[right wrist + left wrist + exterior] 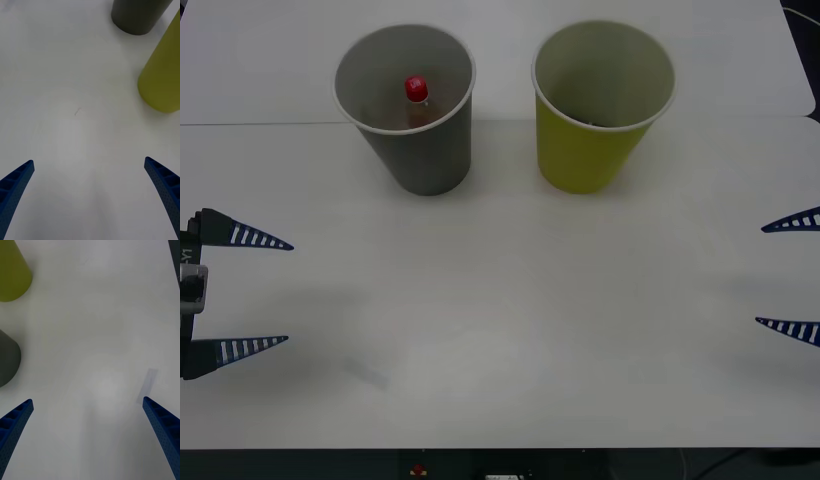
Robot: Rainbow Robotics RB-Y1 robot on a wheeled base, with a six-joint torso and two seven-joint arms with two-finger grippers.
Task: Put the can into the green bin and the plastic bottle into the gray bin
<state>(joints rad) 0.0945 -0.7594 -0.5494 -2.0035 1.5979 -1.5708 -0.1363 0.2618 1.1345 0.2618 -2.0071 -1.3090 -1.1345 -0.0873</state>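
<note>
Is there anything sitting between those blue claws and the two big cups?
Nothing visible does. The white table lies bare between the open left gripper, the open right gripper and both bins. The plastic bottle already stands inside the gray bin; something dark lies in the green bin.

White tabletop [500, 330], matte, mostly bare. Thin seam line [260, 124] runs across its far left part. Small faint scratch mark [77, 111] on the surface, seen from the right wrist. Dark strip [500, 465] along the near edge, with a tiny red spot [417, 469].
</note>
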